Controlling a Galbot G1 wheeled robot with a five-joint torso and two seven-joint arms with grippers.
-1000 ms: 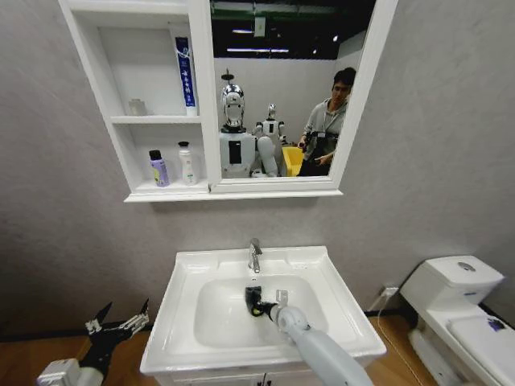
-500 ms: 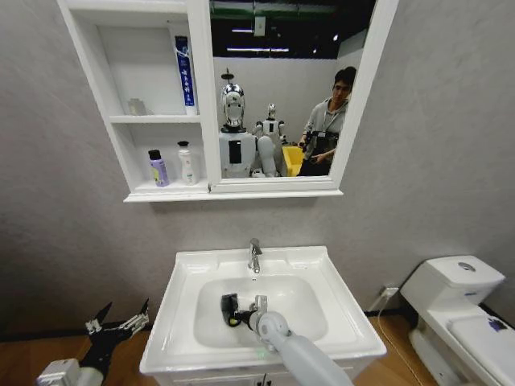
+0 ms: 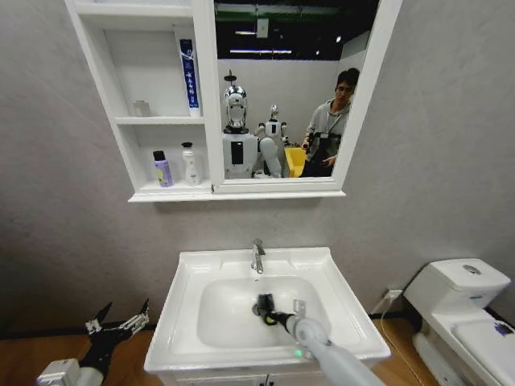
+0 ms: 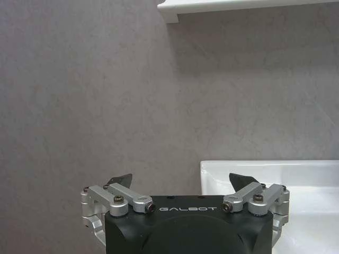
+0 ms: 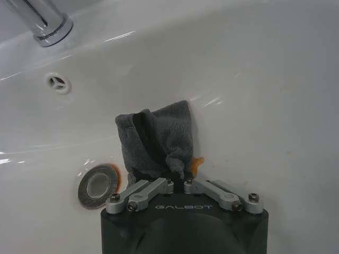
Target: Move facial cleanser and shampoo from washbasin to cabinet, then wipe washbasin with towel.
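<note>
My left gripper point(image 3: 121, 322) hangs low beside the washbasin point(image 3: 181, 338), off its left edge, fingers spread apart and holding nothing. In the left wrist view the two dark fingertips point(image 4: 121, 180) stand wide, grey wall ahead, the basin's white corner point(image 4: 212, 169) just beyond the right-hand tip.

My right gripper point(image 3: 264, 306) is down inside the oval bowl, arm reaching in from the front rim. Its fingers are closed on the towel point(image 5: 156, 140). The grey cloth bunches up out of the fingers and presses against the white bowl wall. A bit of orange shows beside the fingers at the cloth's lower edge; I cannot tell what it is.

Drain point(image 5: 98, 184), orange-ringed, lies just beside the gripper body, clear of the cloth. Overflow hole point(image 5: 56, 82) farther up the bowl wall. Chrome tap point(image 3: 257, 256) beyond that, at the back of the basin deck, centred.

Above, on the wall: the cabinet point(image 3: 121, 153), joined to the mirror point(image 3: 290, 96). Lower visible cubby holds a purple bottle point(image 3: 162, 170) and a white bottle point(image 3: 191, 166), standing near each other, upright. Cubby above holds a tall blue-and-white tube point(image 3: 187, 76) upright against the mirror side, and a small pale item point(image 3: 142, 108) I cannot identify.

Toilet point(image 3: 467, 310) stands to the right of the basin, well apart.
</note>
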